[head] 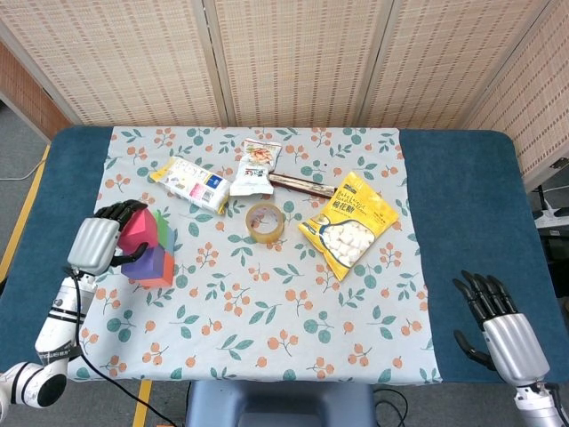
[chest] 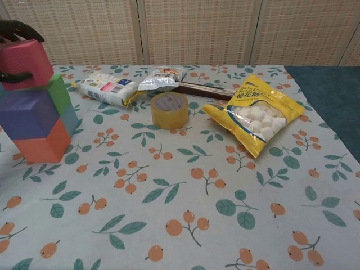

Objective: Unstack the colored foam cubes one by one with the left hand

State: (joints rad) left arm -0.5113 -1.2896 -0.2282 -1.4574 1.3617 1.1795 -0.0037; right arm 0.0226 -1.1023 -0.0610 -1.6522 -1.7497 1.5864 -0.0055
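At the table's left stands a stack of foam cubes: a pink cube [head: 136,231] [chest: 25,62] on top, a purple cube [chest: 25,115] and a green cube [chest: 61,91] beneath, an orange cube [chest: 42,143] and a blue cube [chest: 71,120] at the bottom. My left hand [head: 96,244] grips the pink cube from the left, fingers [chest: 19,27] over its top and the thumb on its front face. The pink cube sits tilted on the stack. My right hand [head: 496,327] hangs open at the lower right, holding nothing.
A tape roll [head: 265,221] lies mid-table, a yellow marshmallow bag [head: 348,224] to its right. Two snack packets [head: 189,183] [head: 256,165] and a brown bar [head: 302,184] lie behind. The floral cloth [head: 267,329] covers a blue table [head: 462,178].
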